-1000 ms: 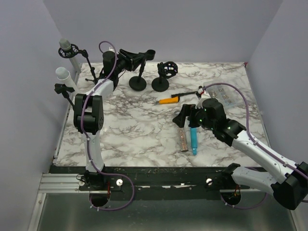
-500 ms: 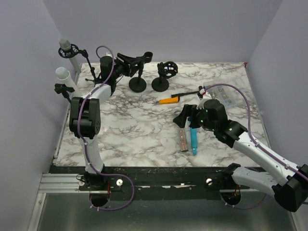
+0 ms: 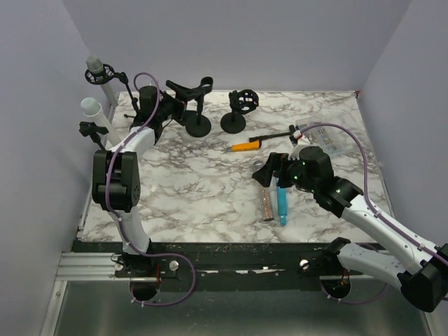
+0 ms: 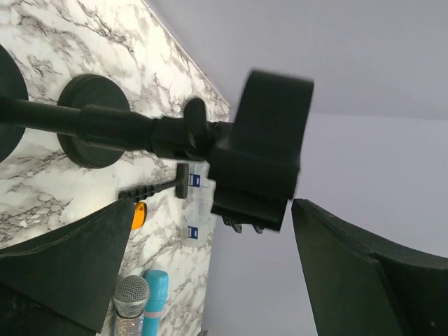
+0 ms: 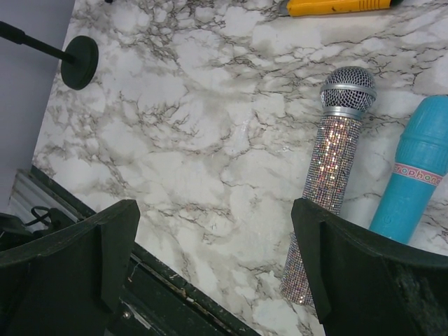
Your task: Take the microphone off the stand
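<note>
Glitter microphone lies flat, head toward orange tool (teal microphone alongside).

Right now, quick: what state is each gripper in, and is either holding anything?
Left gripper: open, holding nothing, by the stand clip.
Right gripper: open, holding nothing, above the glitter microphone.

The clip of the stand sits ahead of the left gripper, between its jaws and touching neither, with the pole running off to the left over the bench. Below the right gripper, one microphone lies on the bench nearer the right jaw. The other microphone lies just beside it on the right, and a cutter lies ahead of both.
</note>
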